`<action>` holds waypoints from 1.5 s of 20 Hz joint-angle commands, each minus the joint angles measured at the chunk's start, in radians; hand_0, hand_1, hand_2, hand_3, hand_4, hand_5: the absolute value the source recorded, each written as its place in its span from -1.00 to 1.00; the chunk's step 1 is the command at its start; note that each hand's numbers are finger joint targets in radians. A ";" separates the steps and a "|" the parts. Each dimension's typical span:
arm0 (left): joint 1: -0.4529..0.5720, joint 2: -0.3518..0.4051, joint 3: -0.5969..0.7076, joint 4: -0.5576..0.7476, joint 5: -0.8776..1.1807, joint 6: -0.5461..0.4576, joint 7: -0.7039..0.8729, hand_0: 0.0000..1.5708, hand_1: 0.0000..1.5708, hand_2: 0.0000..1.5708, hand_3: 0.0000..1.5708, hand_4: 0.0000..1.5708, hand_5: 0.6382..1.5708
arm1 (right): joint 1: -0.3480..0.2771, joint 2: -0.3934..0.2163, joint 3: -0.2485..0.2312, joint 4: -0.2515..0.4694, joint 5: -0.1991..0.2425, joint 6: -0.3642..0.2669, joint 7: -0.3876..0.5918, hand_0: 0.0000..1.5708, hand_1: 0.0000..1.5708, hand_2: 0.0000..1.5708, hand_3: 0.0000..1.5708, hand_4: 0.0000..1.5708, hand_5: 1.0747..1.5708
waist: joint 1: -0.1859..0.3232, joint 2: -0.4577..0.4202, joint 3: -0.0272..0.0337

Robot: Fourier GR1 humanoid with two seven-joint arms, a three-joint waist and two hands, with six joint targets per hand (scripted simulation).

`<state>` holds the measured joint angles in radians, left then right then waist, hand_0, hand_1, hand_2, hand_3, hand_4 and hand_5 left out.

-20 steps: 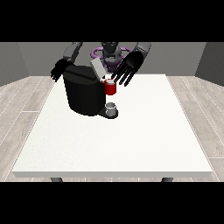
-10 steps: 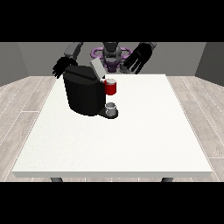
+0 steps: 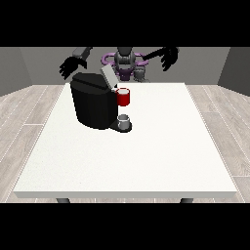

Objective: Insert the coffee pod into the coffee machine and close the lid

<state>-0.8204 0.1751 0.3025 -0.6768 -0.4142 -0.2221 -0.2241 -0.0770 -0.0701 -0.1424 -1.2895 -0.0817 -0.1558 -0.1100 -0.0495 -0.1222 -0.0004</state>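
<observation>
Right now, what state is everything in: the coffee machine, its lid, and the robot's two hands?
Coffee machine: upright on the table.
Lid: raised, tilted open.
Red thing at the machine: sits at its front, top open.
Grey thing: stands on the machine's base.
Hand at the view's left: fingers spread, holding nothing.
Hand at the view's right: fingers spread, holding nothing.

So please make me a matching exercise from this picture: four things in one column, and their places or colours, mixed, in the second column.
Things:
1. coffee machine
2. red thing at the machine
3. hand at the view's right
4. table

Descriptions:
A. white, large
B. raised in the air, fingers spread
C. black, standing on the table's far left part
D. at the machine's front, above a small grey thing

Pairs: 1-C, 2-D, 3-B, 4-A
</observation>
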 commanded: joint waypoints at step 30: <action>0.479 -0.164 -0.039 -0.473 0.369 -0.067 0.142 -1.00 -1.00 -1.00 -1.00 -1.00 1.00 | -0.223 -0.078 0.119 -0.123 0.046 0.186 0.149 -1.00 -1.00 -1.00 -1.00 -1.00 1.00 | 0.179 -0.012 0.0006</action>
<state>-0.3793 0.0128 0.2630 -1.0704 -0.0891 -0.2987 -0.1276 -0.2847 -0.1756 -0.0409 -1.4201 -0.0433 0.0302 0.0333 0.1429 -0.1634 0.0001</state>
